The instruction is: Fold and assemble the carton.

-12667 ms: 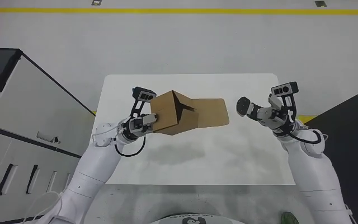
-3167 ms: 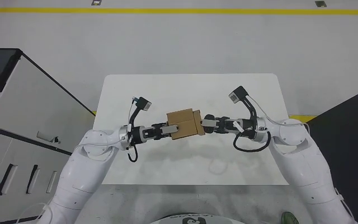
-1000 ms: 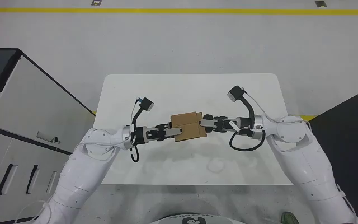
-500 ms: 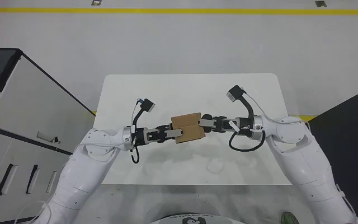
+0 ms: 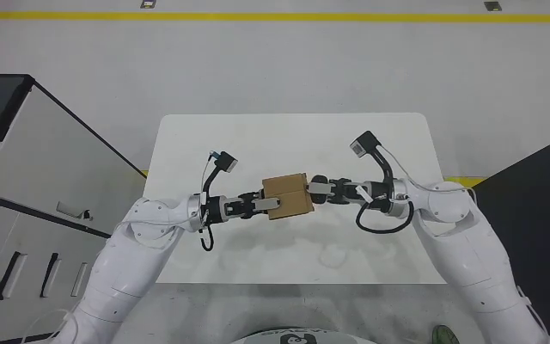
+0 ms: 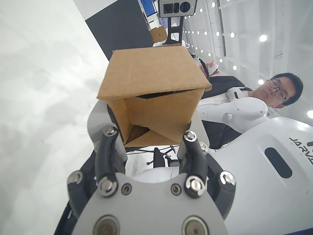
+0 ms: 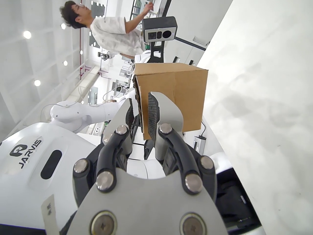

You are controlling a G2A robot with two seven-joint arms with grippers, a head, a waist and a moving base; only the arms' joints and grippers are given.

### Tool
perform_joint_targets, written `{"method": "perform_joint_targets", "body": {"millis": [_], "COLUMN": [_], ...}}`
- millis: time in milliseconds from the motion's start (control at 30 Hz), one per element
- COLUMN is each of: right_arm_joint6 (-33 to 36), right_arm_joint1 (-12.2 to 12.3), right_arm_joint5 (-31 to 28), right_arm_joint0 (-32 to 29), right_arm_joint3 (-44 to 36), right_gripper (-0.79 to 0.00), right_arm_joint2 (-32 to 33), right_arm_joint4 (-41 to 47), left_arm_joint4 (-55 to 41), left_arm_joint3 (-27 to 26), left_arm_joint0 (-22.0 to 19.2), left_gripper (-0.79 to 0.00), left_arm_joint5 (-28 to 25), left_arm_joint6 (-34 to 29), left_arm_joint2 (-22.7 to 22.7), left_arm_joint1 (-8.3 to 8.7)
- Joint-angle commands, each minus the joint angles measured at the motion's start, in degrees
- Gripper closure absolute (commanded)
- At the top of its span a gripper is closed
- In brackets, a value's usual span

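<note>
You're seeing glossy white shells on the left arm (image 5: 137,236) and right arm (image 5: 464,224), black at the joints, with a black cable looped at each wrist. The left gripper (image 6: 146,113) and right gripper (image 7: 143,110) share grey plates, silver screws and black linkages; dotted black pads (image 7: 152,113) line the right one's fingers.

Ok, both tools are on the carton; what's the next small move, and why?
Probably close the right tool further. The carton end facing the left tool is open, inside showing, and its fingers sit against both sides, blocking any closing. The right tool isn't gripping the opposite end yet, so the left should keep the carton held.
</note>
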Motion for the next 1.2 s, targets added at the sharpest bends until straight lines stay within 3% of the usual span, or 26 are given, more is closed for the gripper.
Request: {"method": "perform_joint_targets", "body": {"millis": [0,67,1167], "right_arm_joint6": [0.0,0.1,-0.1], "right_arm_joint1": [0.0,0.0,0.3], "right_arm_joint5": [-0.1,-0.1,-0.4], "right_arm_joint0": [-0.1,-0.1,-0.7], "right_arm_joint3": [0.0,0.0,0.3], "right_gripper": [-0.049,0.000,0.000], "right_arm_joint2": [0.0,0.0,0.0], "right_arm_joint4": [0.4,0.7,1.7], "left_arm_joint4": [0.0,-0.2,-2.5], "left_arm_joint3": [0.0,0.0,0.0], "left_arm_joint0": [0.0,0.1,0.7], "left_gripper": [0.000,0.000,0.000], "left_arm_joint5": [0.0,0.0,-0.7], "left_arm_joint6": [0.1,0.2,0.7], "left_arm_joint2": [0.0,-0.1,-0.4], "left_arm_joint1": [0.03,0.06,0.44]}}
